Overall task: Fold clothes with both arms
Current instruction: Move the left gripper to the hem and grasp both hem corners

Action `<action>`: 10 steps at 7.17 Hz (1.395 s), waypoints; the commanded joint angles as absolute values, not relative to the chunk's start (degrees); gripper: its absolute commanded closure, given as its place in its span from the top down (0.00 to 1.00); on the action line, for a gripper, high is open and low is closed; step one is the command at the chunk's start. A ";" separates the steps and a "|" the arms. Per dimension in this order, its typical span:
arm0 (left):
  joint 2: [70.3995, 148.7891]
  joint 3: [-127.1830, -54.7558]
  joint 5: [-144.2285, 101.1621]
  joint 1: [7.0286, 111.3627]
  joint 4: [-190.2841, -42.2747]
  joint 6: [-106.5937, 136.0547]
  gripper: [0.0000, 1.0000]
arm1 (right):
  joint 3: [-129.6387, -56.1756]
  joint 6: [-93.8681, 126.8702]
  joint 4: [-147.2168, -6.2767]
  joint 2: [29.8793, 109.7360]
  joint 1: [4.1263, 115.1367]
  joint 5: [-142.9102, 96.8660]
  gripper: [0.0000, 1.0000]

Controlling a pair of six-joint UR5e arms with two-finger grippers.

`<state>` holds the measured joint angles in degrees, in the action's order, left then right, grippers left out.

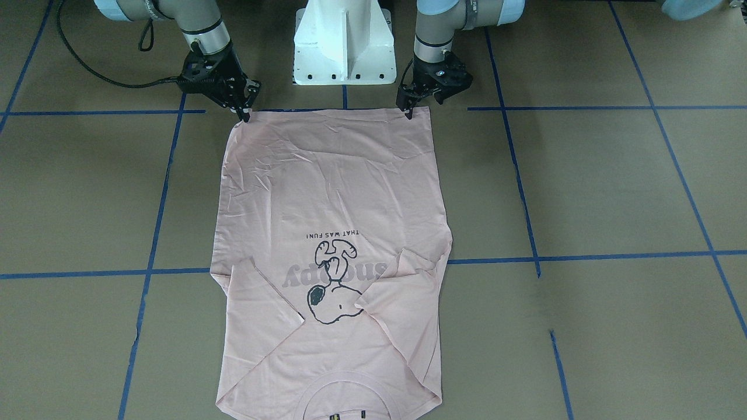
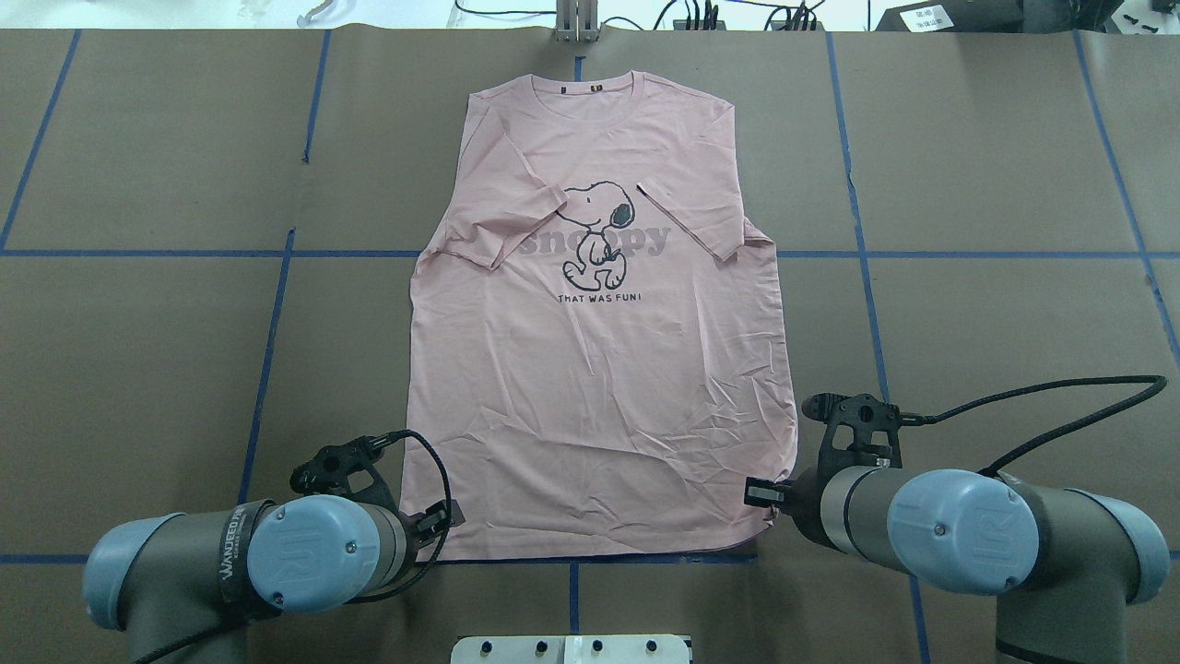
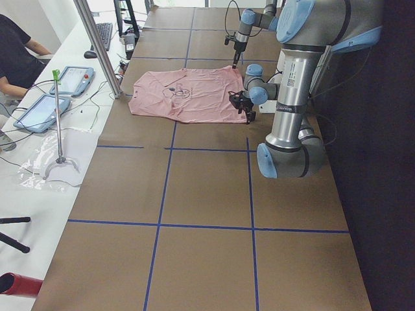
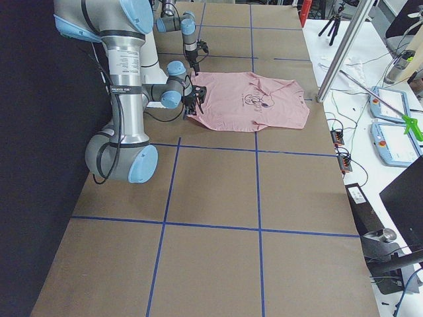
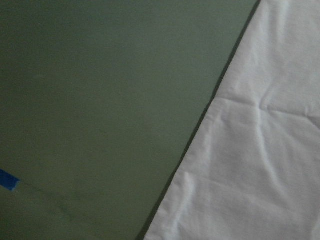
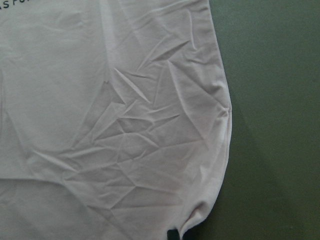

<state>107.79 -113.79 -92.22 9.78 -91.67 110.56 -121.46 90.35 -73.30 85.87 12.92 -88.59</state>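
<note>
The pale pink T-shirt [image 1: 332, 192] lies flat, print up, both sleeves folded in over the chest, collar away from the robot. It also shows in the overhead view [image 2: 599, 387]. My left gripper [image 1: 408, 112] is down at the table on the hem near its corner, fingertips wide apart at the cloth; the left wrist view shows only the shirt's edge [image 5: 260, 150]. My right gripper [image 1: 245, 114] is at the other hem corner. In the right wrist view the T-shirt [image 6: 110, 115] puckers at that corner towards a dark fingertip [image 6: 173, 234].
The white pedestal base [image 1: 343, 46] stands just behind the hem. Blue tape lines [image 2: 277, 304] cross the brown table. A black cable [image 2: 1060, 406] loops off the right wrist. A metal post [image 3: 97, 45] and tablets [image 3: 68, 81] stand beyond the collar side.
</note>
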 commanded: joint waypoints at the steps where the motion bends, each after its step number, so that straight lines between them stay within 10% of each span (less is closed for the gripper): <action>1: 107.67 -113.56 -92.20 9.67 -91.67 110.57 0.95 | -121.64 90.35 -73.21 85.87 12.92 -88.59 0.00; 4: 107.75 -113.12 -92.20 9.58 -91.67 110.65 0.79 | -121.73 90.35 -73.30 85.87 13.01 -88.59 0.00; 8: 107.75 -113.38 -92.29 9.58 -91.67 110.65 0.00 | -121.90 90.35 -73.30 85.34 13.01 -88.68 0.00; 10: 107.67 -115.47 -92.37 9.93 -91.58 110.65 0.00 | -122.78 90.26 -73.30 85.52 13.27 -89.21 0.00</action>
